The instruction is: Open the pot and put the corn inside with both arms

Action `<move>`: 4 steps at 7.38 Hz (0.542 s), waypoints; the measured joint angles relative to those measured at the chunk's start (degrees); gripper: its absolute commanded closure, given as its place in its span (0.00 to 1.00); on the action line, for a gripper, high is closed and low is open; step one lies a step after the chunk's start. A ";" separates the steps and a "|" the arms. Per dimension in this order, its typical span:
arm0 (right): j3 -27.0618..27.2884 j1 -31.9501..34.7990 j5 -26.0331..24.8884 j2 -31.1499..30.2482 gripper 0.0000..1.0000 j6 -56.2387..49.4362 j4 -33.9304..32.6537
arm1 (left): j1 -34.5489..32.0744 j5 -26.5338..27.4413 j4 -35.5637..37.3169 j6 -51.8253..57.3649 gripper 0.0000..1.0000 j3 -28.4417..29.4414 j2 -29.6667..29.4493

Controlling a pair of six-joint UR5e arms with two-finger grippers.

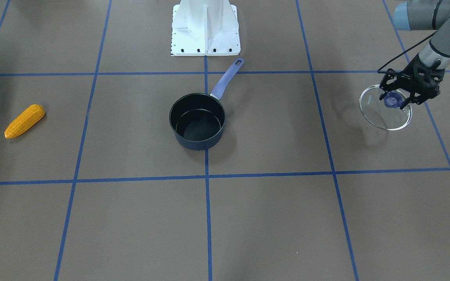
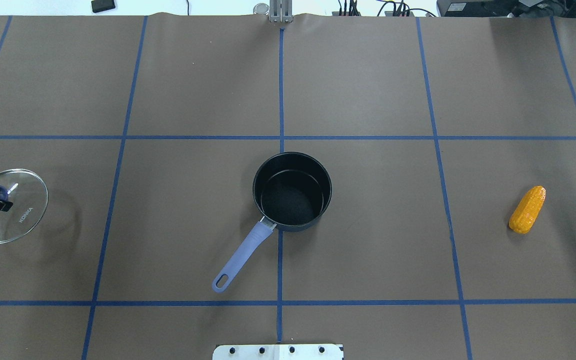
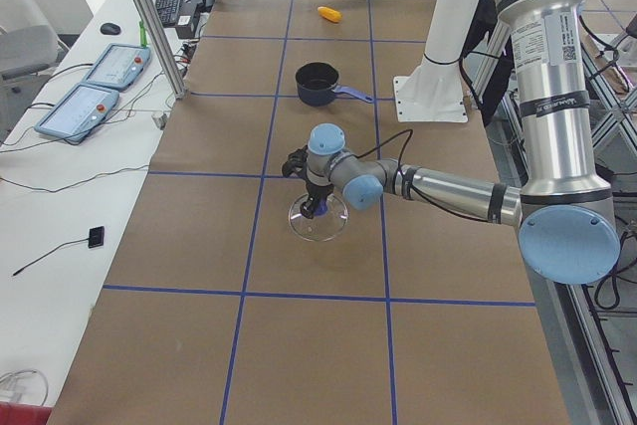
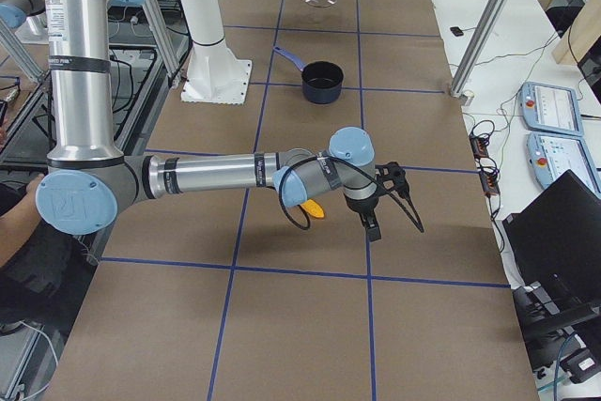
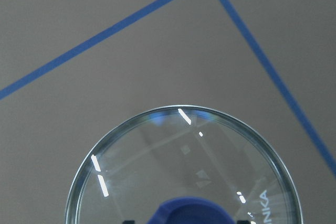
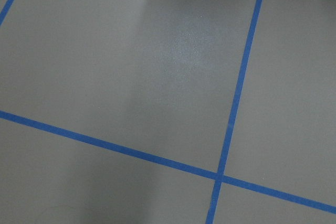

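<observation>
Reading the clock on the overhead view, with the pot point(image 1: 197, 143) at the centre and 12 o'clock pointing away from the robot. Finding the pot already uncovered, dark and empty inside, with the handle point(image 2: 240, 257) toward 7 o'clock. Pinching the blue knob point(image 1: 393, 102) of the glass lid point(image 1: 377, 119) with the left tool point(image 1: 395, 100), fingers pressed in on both sides, far out at 9 o'clock. Holding it clear above the surface point(image 2: 368, 75). Treating that lid as fragile and slick, so favouring a gentle set-down before letting go.

Spotting the corn point(image 2: 528, 210) lying flat on the surface at 3 o'clock, well apart from the pot, thin end aimed toward 1 o'clock. Hovering the right tool point(image 4: 374, 218) near the corn, seen only from the side camera, with its fingers spread. Showing nothing but bare surface and blue tape in its wrist view.

Judging the corn as light, stiff toy plastic, unlikely to crush, with bumpy kernels lending some grip. Expecting the taper to squeeze it out toward the thin end, so taking hold across the thick middle, fingers square to the long axis. Allowing for its length, roughly matching the pot's width, by lowering it tilted.
</observation>
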 measured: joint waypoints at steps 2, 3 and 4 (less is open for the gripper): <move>0.01 0.01 0.05 -0.08 0.00 -0.03 0.00 | 0.08 0.35 -3.65 -0.09 0.50 3.18 0.10; 0.02 0.02 0.08 -0.11 0.00 -0.03 -0.02 | 0.16 0.49 -4.13 -0.03 0.45 4.16 0.01; 0.02 0.03 0.08 -0.13 0.00 -0.02 -0.01 | 0.23 0.58 -4.31 0.06 0.39 4.95 -0.16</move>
